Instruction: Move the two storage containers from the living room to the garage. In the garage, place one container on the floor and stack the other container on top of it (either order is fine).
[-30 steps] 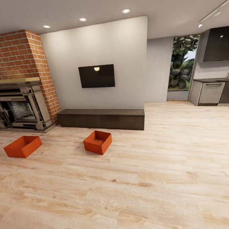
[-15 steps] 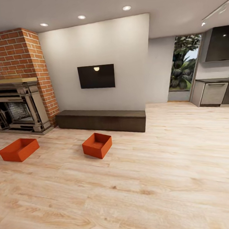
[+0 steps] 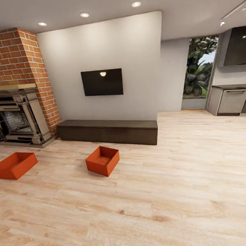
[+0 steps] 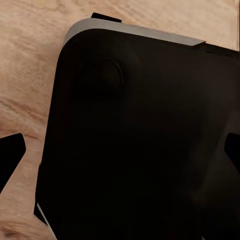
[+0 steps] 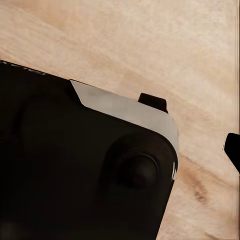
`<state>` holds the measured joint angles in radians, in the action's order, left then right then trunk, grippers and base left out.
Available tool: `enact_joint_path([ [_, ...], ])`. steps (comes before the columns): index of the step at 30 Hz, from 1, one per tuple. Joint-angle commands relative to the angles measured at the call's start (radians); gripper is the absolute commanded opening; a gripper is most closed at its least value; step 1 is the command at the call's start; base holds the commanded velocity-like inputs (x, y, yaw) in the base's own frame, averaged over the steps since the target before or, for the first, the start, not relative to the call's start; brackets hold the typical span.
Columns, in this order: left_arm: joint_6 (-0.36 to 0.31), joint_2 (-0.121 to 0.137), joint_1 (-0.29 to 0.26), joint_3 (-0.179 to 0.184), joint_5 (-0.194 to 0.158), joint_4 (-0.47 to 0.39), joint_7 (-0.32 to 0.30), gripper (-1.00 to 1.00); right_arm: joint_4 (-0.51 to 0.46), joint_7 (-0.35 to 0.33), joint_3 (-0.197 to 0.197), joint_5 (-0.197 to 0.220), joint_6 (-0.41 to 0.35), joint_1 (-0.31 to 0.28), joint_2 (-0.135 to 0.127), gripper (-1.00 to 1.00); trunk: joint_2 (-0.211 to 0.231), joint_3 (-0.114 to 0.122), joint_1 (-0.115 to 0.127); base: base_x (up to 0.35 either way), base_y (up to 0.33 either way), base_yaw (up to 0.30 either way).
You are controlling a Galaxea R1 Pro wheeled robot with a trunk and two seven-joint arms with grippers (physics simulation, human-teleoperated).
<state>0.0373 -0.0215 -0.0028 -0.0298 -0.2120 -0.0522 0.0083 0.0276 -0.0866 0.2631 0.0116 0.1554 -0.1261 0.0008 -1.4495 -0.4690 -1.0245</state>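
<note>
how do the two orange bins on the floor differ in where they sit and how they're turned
The left bin lies near the fireplace, at the head view's left edge; the right bin sits in front of the dark low cabinet. The left bin shows a long side and looks flatter; the right bin points a corner at the camera. Both are orange-red, topless, empty and upright on the wood-plank floor.

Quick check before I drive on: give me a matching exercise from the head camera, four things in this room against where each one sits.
Things:
1. storage container
2. second storage container
3. television
4. long dark cabinet

Places:
A. mounted on the white wall
B. on the wood floor in front of the fireplace
C. along the foot of the white wall
D. on the wood floor in front of the cabinet

Pairs: 1-B, 2-D, 3-A, 4-C
</note>
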Motion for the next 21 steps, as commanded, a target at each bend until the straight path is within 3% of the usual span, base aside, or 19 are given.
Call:
enact_joint_path([
  [1,0.003,-0.001,0.000,-0.002,-0.004,0.000,0.001,1.00,0.003,-0.003,0.002,0.002,0.006,-0.001,0.000,1.00,0.000,-0.001,-0.001,0.321,-0.076,0.000],
  [21,0.003,-0.002,0.000,-0.001,-0.003,0.000,0.001,1.00,0.003,-0.001,0.002,0.000,0.006,-0.001,0.006,1.00,0.000,-0.001,-0.001,0.321,-0.077,0.000],
])
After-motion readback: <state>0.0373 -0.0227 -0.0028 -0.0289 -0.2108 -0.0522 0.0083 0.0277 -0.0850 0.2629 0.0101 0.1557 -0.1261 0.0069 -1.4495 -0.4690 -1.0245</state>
